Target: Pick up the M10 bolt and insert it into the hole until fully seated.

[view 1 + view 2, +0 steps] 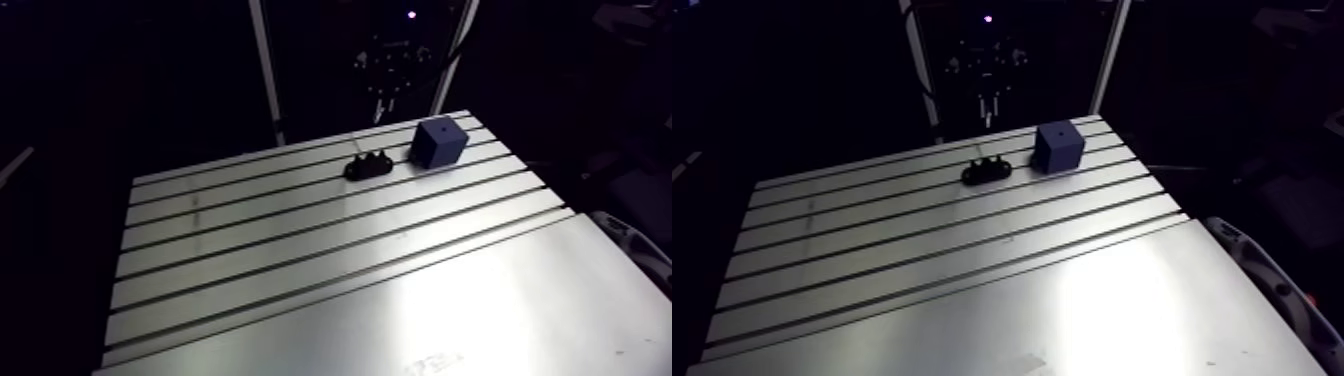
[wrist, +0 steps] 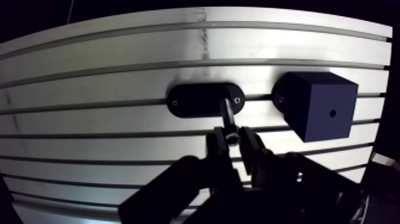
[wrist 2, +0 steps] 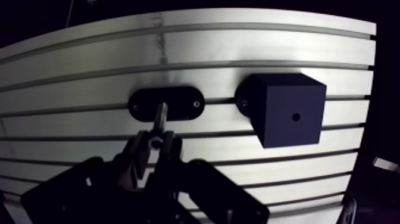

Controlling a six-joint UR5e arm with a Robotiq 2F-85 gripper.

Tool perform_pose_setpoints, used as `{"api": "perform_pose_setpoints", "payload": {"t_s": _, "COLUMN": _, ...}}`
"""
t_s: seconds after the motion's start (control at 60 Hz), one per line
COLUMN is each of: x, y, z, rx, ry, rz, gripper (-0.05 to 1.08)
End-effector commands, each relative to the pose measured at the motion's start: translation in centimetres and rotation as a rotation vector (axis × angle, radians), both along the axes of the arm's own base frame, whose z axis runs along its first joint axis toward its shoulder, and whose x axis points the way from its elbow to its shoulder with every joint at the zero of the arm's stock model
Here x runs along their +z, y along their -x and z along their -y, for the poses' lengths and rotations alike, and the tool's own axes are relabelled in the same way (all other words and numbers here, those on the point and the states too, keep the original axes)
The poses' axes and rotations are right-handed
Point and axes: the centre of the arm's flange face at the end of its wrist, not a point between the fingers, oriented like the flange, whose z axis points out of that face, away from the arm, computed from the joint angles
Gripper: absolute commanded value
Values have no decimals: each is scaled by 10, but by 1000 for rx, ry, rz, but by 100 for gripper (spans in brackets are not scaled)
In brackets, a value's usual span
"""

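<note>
In the wrist view my gripper (image 2: 233, 138) is shut on the M10 bolt (image 2: 228, 113). The dark, slender bolt sticks out ahead of the fingertips, and its tip lies over a black oval holder (image 2: 202, 99) on the slotted table (image 2: 107, 71). Beside the holder stands a dark blue cube (image 2: 318, 104) with a small round hole (image 2: 333, 112) in the face turned to the camera. In the arm view the gripper (image 1: 385, 95) hangs dim above the table's far edge, just behind the holder (image 1: 368, 167) and the cube (image 1: 438, 141).
The holder and cube sit near the far edge of the table (image 1: 300, 260), with the cube close to the far right corner. Long slots run across the table. A smooth plate (image 1: 480, 320) covers its near part.
</note>
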Motion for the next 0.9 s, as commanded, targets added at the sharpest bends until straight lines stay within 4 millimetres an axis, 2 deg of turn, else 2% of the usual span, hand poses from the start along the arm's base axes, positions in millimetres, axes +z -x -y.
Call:
{"api": "perform_pose_setpoints", "payload": {"t_s": 0.017, "x": 36, "y": 2, "z": -11, "rx": -14, "ry": 29, "rz": 104, "gripper": 107}}
{"api": "perform_pose_setpoints", "payload": {"t_s": 0.133, "x": 52, "y": 2, "z": -21, "rx": -24, "ry": 49, "rz": 165, "gripper": 106}}
{"api": "perform_pose_setpoints", "payload": {"t_s": 0.25, "x": 55, "y": 6, "z": -31, "rx": -34, "ry": 42, "rz": 186, "gripper": 106}}
{"api": "perform_pose_setpoints", "payload": {"t_s": 0.333, "x": 46, "y": 11, "z": -40, "rx": -41, "ry": 42, "rz": 241, "gripper": 106}}
{"api": "perform_pose_setpoints", "payload": {"t_s": 0.5, "x": 46, "y": 16, "z": -51, "rx": -47, "ry": 35, "rz": 263, "gripper": 106}}
{"api": "perform_pose_setpoints", "payload": {"t_s": 0.567, "x": 34, "y": 17, "z": -64, "rx": -56, "ry": 21, "rz": 288, "gripper": 106}}
{"api": "perform_pose_setpoints", "payload": {"t_s": 0.9, "x": 26, "y": 18, "z": -89, "rx": -76, "ry": 11, "rz": 320, "gripper": 106}}
